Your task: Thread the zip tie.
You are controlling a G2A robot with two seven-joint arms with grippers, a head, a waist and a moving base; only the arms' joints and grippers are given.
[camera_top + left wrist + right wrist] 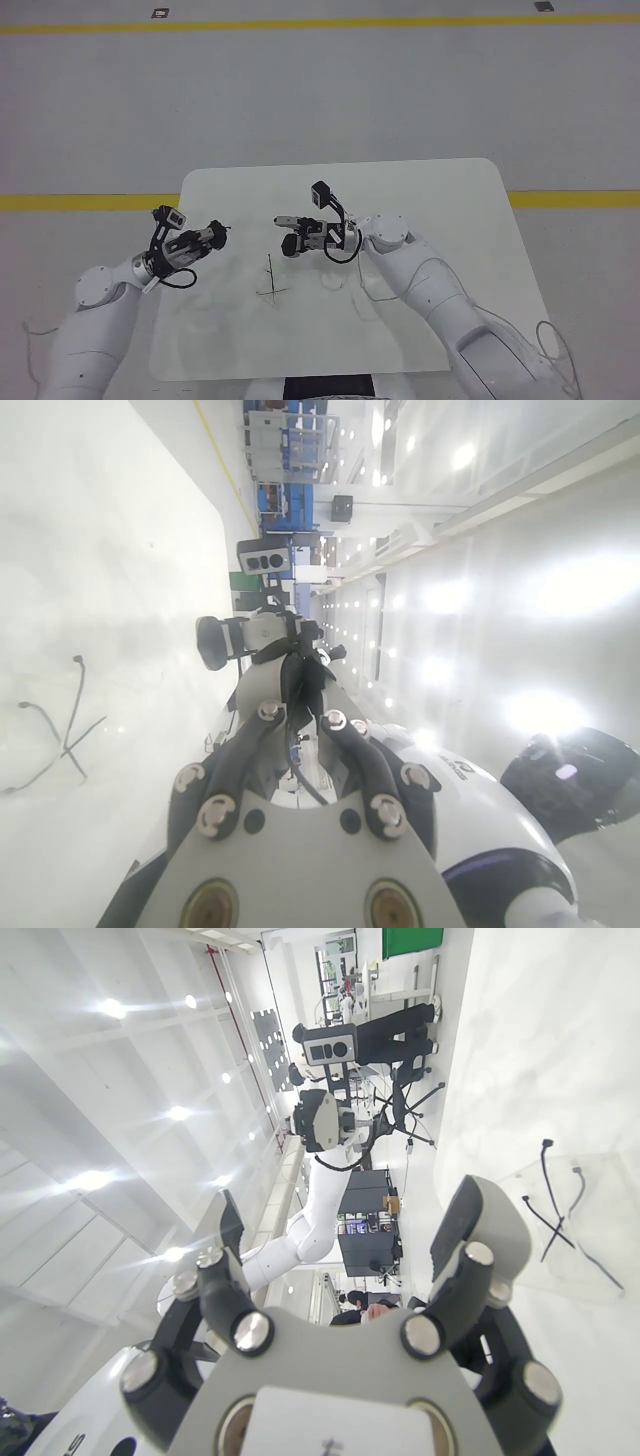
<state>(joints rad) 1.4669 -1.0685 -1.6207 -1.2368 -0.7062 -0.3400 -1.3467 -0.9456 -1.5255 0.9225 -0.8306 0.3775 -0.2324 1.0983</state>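
zip ties (556, 1228) lie crossed on the table's (430, 200) near middle; left gripper (221, 231) pinched closed, right gripper (284, 233) spread wide, both just beyond.

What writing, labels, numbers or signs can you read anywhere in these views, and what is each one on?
No text can be read in full.
Logo print on a white shell: turned and too small to read.
Label on the base of the right gripper: cut off at the edge.
Two dark floor markers: too small to read.
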